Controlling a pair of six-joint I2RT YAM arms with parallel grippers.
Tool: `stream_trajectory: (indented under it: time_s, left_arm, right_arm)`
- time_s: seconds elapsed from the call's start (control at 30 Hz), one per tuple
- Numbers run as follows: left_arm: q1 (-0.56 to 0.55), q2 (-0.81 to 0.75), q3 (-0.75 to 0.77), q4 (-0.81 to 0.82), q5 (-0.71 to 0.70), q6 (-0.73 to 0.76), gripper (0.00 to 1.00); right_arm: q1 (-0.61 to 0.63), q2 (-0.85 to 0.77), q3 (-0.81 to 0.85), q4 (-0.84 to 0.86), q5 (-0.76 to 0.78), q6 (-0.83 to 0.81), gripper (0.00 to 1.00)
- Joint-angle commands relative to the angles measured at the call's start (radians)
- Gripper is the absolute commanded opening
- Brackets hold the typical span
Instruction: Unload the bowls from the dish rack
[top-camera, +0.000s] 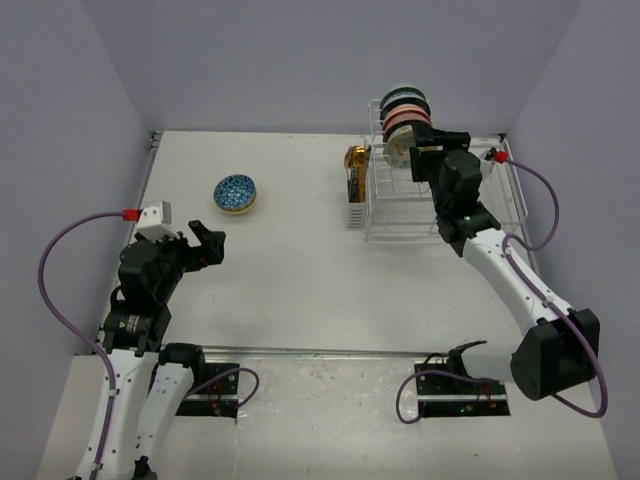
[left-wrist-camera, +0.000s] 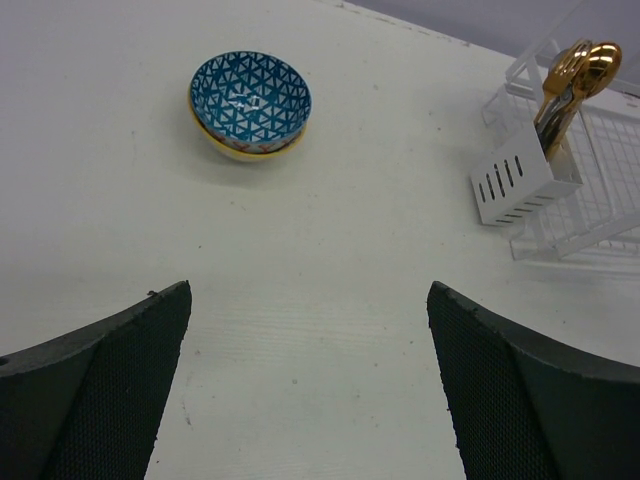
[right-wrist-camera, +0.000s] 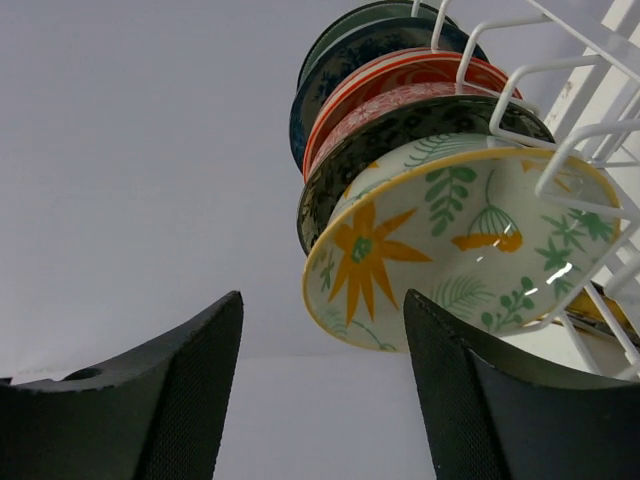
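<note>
A blue-patterned bowl (top-camera: 235, 193) sits upright in a yellow-rimmed bowl on the table, far left of the dish rack (top-camera: 400, 205); it also shows in the left wrist view (left-wrist-camera: 250, 102). Several bowls (top-camera: 405, 120) stand on edge in the rack's upright slots. In the right wrist view the nearest is a cream bowl with orange and green flowers (right-wrist-camera: 460, 240), with darker, red and teal ones (right-wrist-camera: 400, 90) behind it. My right gripper (right-wrist-camera: 325, 310) is open, just short of the cream bowl's rim. My left gripper (left-wrist-camera: 305, 300) is open and empty, well short of the blue bowl.
A white slotted utensil holder (left-wrist-camera: 520, 180) with gold-brown utensils (left-wrist-camera: 570, 80) hangs on the rack's left side (top-camera: 356, 170). Lilac walls close in the table (top-camera: 290, 280) at the back and sides.
</note>
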Motion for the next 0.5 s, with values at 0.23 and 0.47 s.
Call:
stream_trajectory:
  time_s: [0.23,0.47]
  left_arm:
    - [-0.019,-0.014,-0.006,0.043,0.024,0.020,1.00]
    - [-0.020,-0.012,-0.007,0.048,0.033,0.021,1.00]
  right_arm:
    - [-0.012,0.105,0.098,0.069,0.033,0.096,0.46]
    - [-0.012,0.096,0.041,0.126,0.053,0.125,0.14]
